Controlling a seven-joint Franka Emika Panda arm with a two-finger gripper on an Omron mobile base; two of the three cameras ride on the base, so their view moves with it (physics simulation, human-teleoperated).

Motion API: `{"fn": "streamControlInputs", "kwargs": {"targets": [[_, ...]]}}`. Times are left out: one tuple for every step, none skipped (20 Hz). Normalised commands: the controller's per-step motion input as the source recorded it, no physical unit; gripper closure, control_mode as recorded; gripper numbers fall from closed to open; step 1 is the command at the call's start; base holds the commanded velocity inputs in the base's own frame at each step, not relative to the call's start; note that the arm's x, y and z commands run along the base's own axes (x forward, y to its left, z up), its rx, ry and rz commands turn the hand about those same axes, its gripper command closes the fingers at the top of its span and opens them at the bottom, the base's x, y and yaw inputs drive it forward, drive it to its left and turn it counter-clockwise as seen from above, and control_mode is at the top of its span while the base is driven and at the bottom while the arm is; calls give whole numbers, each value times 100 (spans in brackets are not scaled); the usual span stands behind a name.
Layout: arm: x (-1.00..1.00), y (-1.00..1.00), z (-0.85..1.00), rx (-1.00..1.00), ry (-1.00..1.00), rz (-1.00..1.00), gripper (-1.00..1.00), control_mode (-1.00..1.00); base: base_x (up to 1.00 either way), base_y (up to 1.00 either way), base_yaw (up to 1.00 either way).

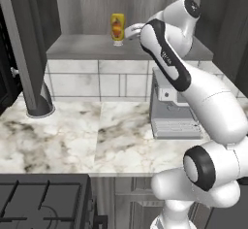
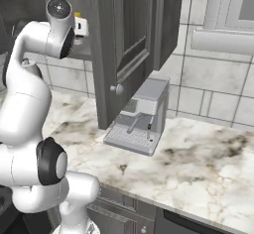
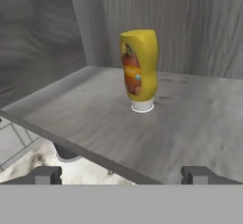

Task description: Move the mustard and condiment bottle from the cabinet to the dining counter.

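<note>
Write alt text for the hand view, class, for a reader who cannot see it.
A yellow mustard bottle stands upside down on its white cap on the grey shelf of the cabinet. The open gripper faces it from the shelf's front edge, not touching.

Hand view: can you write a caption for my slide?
Open jaws face the yellow mustard standing on the cabinet shelf.
</note>
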Motion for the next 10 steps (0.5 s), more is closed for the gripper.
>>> {"fn": "streamControlInputs", "kwargs": {"targets": [[31,4,0,0,0,2,-100,-100,0,0,0],[34,4,0,0,0,2,-100,-100,0,0,0],[31,3,0,0,0,2,-100,-100,0,0,0],[31,4,0,0,0,2,-100,-100,0,0,0],[30,1,0,0,0,2,-100,-100,0,0,0],[31,0,0,0,0,2,-100,-100,0,0,0],[29,0,0,0,0,2,-100,-100,0,0,0],[28,0,0,0,-1,2,-100,-100,0,0,0],[29,1,0,0,-1,3,-100,-100,0,0,0],[28,0,0,0,-1,2,-100,-100,0,0,0]]}}
